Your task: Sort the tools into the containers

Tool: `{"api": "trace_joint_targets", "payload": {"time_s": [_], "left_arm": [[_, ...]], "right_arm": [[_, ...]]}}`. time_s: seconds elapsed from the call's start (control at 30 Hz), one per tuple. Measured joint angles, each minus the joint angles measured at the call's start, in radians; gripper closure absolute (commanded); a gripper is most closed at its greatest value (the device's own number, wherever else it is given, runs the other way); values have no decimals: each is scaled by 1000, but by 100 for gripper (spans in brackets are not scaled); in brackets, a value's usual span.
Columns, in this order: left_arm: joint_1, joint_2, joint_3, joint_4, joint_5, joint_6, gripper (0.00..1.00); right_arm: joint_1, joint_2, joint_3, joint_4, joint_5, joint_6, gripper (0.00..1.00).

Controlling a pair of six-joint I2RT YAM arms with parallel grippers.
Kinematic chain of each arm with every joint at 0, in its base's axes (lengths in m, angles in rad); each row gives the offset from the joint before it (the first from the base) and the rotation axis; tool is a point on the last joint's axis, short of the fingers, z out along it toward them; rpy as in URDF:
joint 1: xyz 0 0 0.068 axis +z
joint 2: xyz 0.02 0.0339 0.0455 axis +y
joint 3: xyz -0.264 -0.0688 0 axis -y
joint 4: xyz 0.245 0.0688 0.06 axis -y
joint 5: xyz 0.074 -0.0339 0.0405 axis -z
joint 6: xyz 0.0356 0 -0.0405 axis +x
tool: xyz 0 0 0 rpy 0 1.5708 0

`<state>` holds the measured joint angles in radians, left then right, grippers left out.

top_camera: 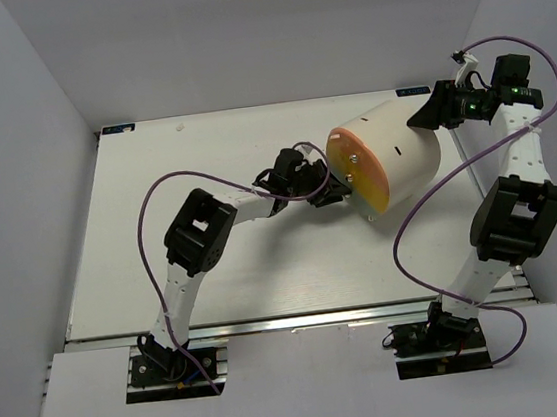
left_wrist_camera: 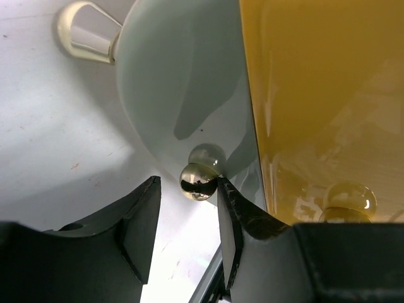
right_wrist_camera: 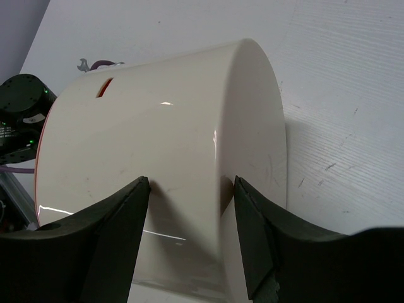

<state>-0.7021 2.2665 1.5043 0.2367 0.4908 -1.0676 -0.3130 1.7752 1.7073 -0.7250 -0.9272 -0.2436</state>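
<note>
The cream-white drum (top_camera: 399, 146) lies on its side, its orange and yellow round face (top_camera: 365, 175) turned left. My left gripper (top_camera: 335, 190) is open right at that face. In the left wrist view its jaws (left_wrist_camera: 188, 183) stand apart with a small brass knob (left_wrist_camera: 198, 182) at their tips, touching the right finger (left_wrist_camera: 235, 214). My right gripper (top_camera: 421, 120) is open at the drum's far right end, and its fingertips (right_wrist_camera: 191, 181) rest against the drum's wall (right_wrist_camera: 164, 132). The end of a silver wrench (right_wrist_camera: 82, 64) shows beyond the drum. No screwdrivers are in view.
A second brass knob (left_wrist_camera: 349, 199) sits on the yellow face (left_wrist_camera: 315, 95). A cream loop (left_wrist_camera: 81, 33) lies at the top left of the left wrist view. The drum's wall has a small slot (right_wrist_camera: 105, 87). The walls of the enclosure stand close round the white table (top_camera: 165, 272).
</note>
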Motion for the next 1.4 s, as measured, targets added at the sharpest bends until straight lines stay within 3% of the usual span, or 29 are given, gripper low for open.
{"api": "trace_joint_targets", "payload": {"time_s": [0.13,0.27,0.47,0.8,1.07,1.13,1.17,1.2,1.27,1.4], "left_arm": [[-1,13,9,22,18,-27,62],[-2,23,17,43,32,-51,88],[-2,30,5,76,34,-71,97],[-5,-99,-185,112,-13,-30,97],[14,-274,-386,59,-35,47,92],[15,-306,-421,53,-39,59,82],[16,-317,-433,51,-40,65,63],[16,-324,-440,45,-42,72,55],[16,-329,-441,22,-46,93,48],[16,-332,-436,-25,-61,118,42]], "right_arm": [[0,-11,-17,17,1,0,40],[-3,-18,-24,25,9,0,40],[-6,-22,-29,32,16,1,40],[-6,-22,-28,21,29,31,40],[-6,-22,-21,16,47,39,40],[-6,-22,-20,16,51,39,36],[-6,-22,-20,16,55,38,28],[-6,-22,-19,16,61,34,23],[-6,-20,-19,13,69,24,11],[-8,-19,-6,-15,84,-3,11]]}}
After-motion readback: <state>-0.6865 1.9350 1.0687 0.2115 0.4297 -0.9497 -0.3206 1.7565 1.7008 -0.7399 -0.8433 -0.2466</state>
